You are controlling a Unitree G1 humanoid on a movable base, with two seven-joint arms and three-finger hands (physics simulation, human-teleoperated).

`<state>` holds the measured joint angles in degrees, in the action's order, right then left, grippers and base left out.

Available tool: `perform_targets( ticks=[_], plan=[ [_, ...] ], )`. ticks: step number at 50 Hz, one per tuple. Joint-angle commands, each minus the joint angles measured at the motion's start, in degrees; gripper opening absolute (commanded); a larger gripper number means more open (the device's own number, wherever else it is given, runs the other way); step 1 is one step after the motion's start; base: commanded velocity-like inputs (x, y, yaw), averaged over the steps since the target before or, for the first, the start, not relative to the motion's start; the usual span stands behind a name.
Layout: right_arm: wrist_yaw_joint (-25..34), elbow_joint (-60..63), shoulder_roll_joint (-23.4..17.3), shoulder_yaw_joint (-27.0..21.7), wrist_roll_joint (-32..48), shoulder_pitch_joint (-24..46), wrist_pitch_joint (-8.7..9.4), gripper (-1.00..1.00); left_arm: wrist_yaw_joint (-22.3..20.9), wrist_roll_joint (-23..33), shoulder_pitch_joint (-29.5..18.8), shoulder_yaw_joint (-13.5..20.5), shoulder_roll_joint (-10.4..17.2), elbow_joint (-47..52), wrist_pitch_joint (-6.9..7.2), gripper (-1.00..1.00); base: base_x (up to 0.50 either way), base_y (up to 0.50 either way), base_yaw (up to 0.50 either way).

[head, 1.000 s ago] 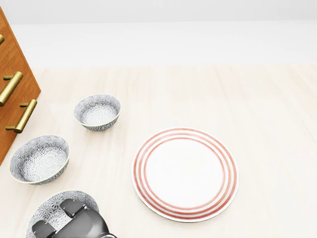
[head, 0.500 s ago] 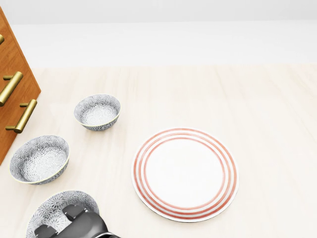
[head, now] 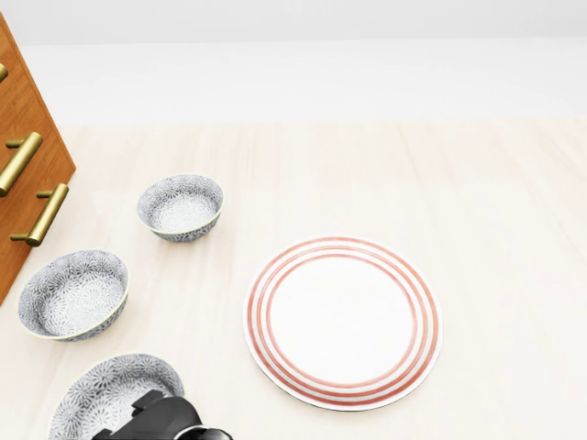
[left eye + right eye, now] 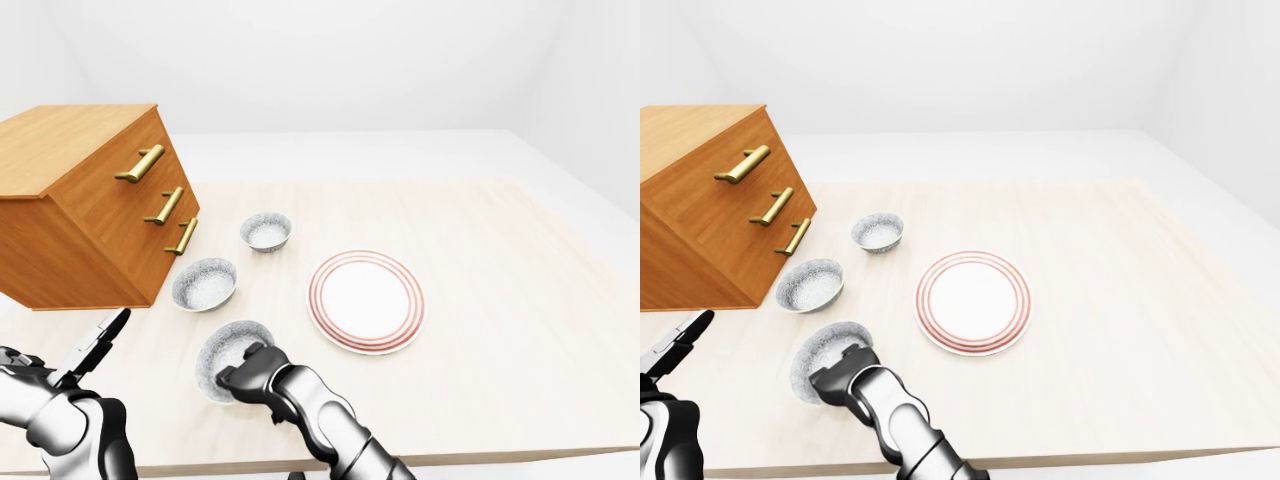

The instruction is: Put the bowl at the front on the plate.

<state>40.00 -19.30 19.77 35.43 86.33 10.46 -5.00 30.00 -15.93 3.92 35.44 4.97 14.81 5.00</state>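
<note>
The table (image 4: 480, 300) is pale wood with a faint grain and a matt finish. The drawer chest (image 4: 90, 215) is warm, smooth brown wood with shiny brass-coloured metal handles (image 4: 140, 164). The three bowls (image 3: 181, 206) and the red-ringed plate (image 3: 342, 321) look like glazed ceramic, the plate softly glossy. The right hand (image 4: 250, 372) is glossy dark metal or plastic.

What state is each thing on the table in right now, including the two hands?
Nearest bowl: upright, empty, on the table, right hand at its rim.
Middle bowl: upright, empty.
Far bowl: upright, empty.
Plate: flat, empty.
Drawer unit: drawers shut.
Left hand: open, holding nothing.
</note>
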Motion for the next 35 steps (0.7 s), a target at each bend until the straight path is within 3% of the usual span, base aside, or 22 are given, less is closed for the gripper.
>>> perform_targets(
  ticks=[1,25,35],
  plan=[
    [0.0,-0.17,-0.67,0.07,-0.27,-0.82,0.0,-1.0,0.0,0.06,-0.08,-0.13,0.05,-0.1,0.0,1.0,0.0,0.0,0.0],
    [0.0,13.15,-4.14,-0.24,7.84,-2.31,0.0,-1.0,0.0,0.04,-0.14,-0.17,0.07,-0.52,0.0,1.0,0.0,0.0,0.0],
    [0.0,25.83,-6.4,-1.06,9.64,-3.42,0.0,-1.0,0.0,0.28,-0.07,-0.23,0.05,-0.39,0.0,1.0,0.0,0.0,0.0]
  ],
)
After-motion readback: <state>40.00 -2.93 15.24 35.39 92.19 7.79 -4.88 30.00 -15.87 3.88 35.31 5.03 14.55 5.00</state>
